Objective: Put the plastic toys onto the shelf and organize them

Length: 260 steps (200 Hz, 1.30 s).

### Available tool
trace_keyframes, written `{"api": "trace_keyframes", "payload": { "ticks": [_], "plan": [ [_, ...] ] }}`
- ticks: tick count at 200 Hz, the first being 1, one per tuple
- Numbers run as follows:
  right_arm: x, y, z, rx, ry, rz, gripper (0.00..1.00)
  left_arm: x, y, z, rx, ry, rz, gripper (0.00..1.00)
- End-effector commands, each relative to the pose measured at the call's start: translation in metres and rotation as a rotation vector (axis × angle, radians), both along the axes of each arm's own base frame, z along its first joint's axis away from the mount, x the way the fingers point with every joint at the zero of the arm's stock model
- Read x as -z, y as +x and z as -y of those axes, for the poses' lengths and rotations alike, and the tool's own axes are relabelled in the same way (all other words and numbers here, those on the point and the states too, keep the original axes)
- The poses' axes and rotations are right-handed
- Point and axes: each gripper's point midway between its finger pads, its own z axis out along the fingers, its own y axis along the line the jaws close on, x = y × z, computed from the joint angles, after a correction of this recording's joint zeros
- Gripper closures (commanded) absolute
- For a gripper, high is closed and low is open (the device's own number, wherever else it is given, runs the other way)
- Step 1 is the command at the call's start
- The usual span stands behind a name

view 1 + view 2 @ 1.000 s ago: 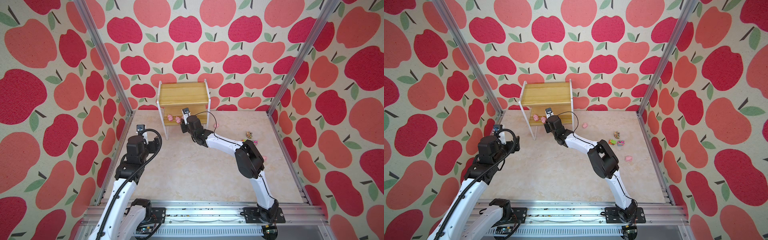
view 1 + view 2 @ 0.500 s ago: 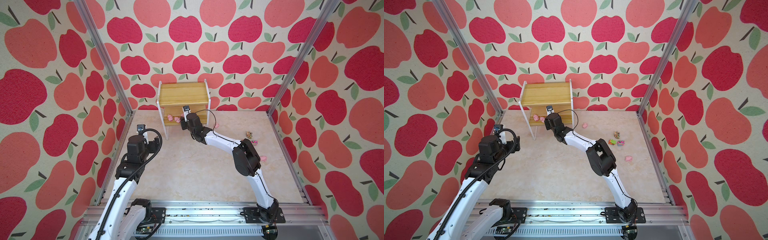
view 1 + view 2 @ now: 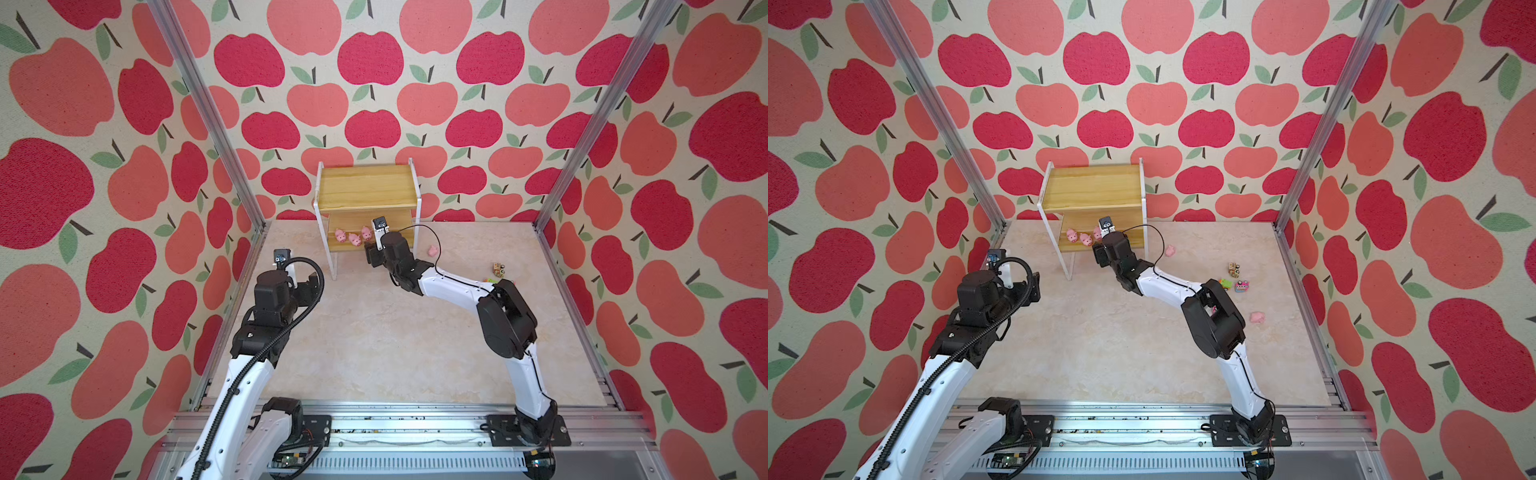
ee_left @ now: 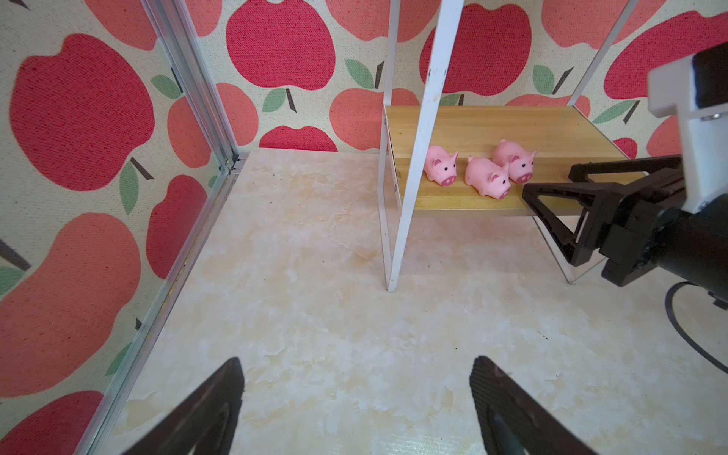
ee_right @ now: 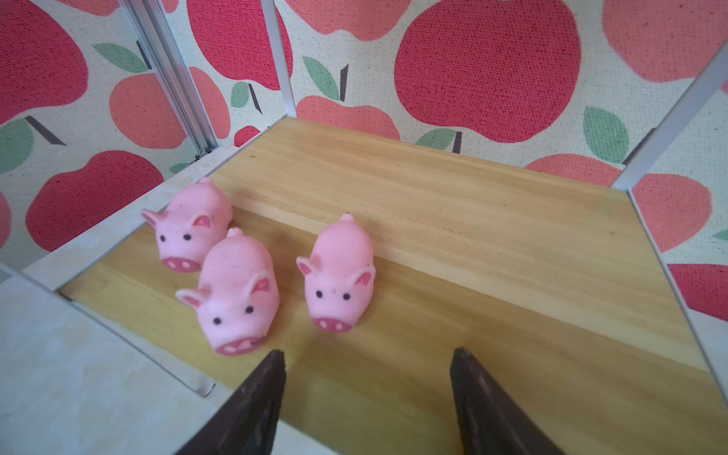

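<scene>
The shelf (image 3: 368, 187) (image 3: 1096, 187) stands at the back wall. Three pink pigs stand in a row on its lower board (image 5: 453, 244), snouts toward the front: one (image 5: 189, 228), a second (image 5: 236, 291) and a third (image 5: 338, 275); they also show in the left wrist view (image 4: 486, 181) and in both top views (image 3: 354, 239) (image 3: 1086, 239). My right gripper (image 5: 366, 354) (image 3: 371, 249) is open at the board's front edge, just short of the third pig, holding nothing. My left gripper (image 4: 356, 362) (image 3: 309, 282) hangs open and empty over the floor at the left.
Another pig (image 3: 433, 250) (image 3: 1169, 250) lies on the floor right of the shelf, and one more (image 3: 1257, 318) near my right arm's elbow. Small toy trucks (image 3: 1234, 269) (image 3: 1241, 286) (image 3: 1225, 283) sit at the right. The shelf's white front leg (image 4: 413, 157) stands between my left gripper and the pigs.
My right gripper's jaws have opened partway and drawn back a little, leaving the third pig standing free on the lower board. The left arm has not moved.
</scene>
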Motion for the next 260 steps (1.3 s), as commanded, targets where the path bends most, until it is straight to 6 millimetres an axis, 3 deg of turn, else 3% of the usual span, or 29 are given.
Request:
{"api": "trace_keyframes", "payload": {
  "ticks": [1,19,67,116,150,260],
  "plan": [
    [-0.039,-0.014,0.007,-0.026,0.046,0.062,0.30,-0.012,0.000,0.002,0.009,-0.011,0.016,0.08],
    [-0.041,-0.027,0.011,-0.050,0.049,0.061,0.33,-0.012,0.000,0.002,0.008,-0.010,0.015,0.08],
    [-0.034,-0.063,0.000,-0.225,0.100,0.044,0.60,-0.011,0.000,0.003,0.013,-0.012,0.013,0.08],
    [-0.019,-0.070,-0.025,-0.334,0.126,0.044,0.82,-0.012,0.000,0.004,0.017,-0.015,0.017,0.08],
    [-0.011,-0.063,-0.037,-0.346,0.121,0.061,1.00,-0.013,0.000,0.005,0.021,-0.014,0.019,0.08],
    [-0.011,-0.035,-0.055,-0.307,0.124,0.105,1.00,-0.012,0.001,0.007,0.032,-0.020,0.015,0.08]
  ]
}}
